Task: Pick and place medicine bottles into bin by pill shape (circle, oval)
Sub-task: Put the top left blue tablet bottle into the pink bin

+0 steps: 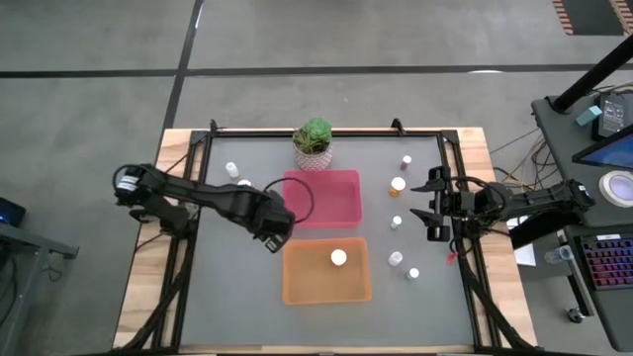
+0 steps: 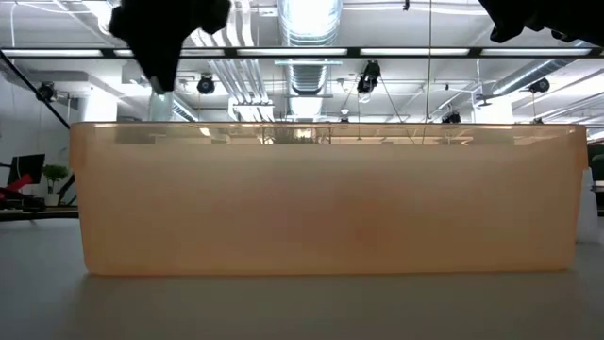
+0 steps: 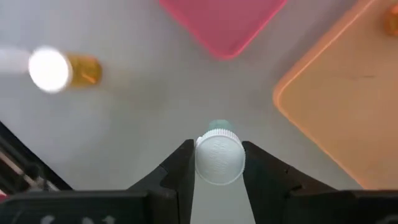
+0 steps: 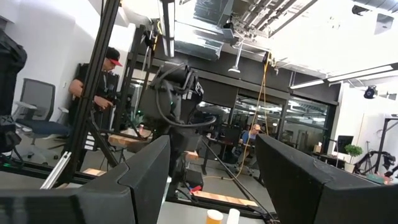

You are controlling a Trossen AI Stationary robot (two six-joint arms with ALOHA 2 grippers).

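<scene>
Here a white-capped bottle [image 3: 218, 158] sits clamped between the left gripper's [image 3: 217, 167] jaws.

Grey table [image 1: 227, 287]: pink tray [image 1: 336, 210], orange tray [image 1: 307, 282], potted plant [image 1: 314, 141], scattered bottles [image 1: 398, 185].

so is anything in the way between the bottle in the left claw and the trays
Nothing visible. The left claw holds a white-capped bottle above bare grey table, with the pink tray and orange tray just ahead. Two other bottles nearby lie off to one side.
</scene>
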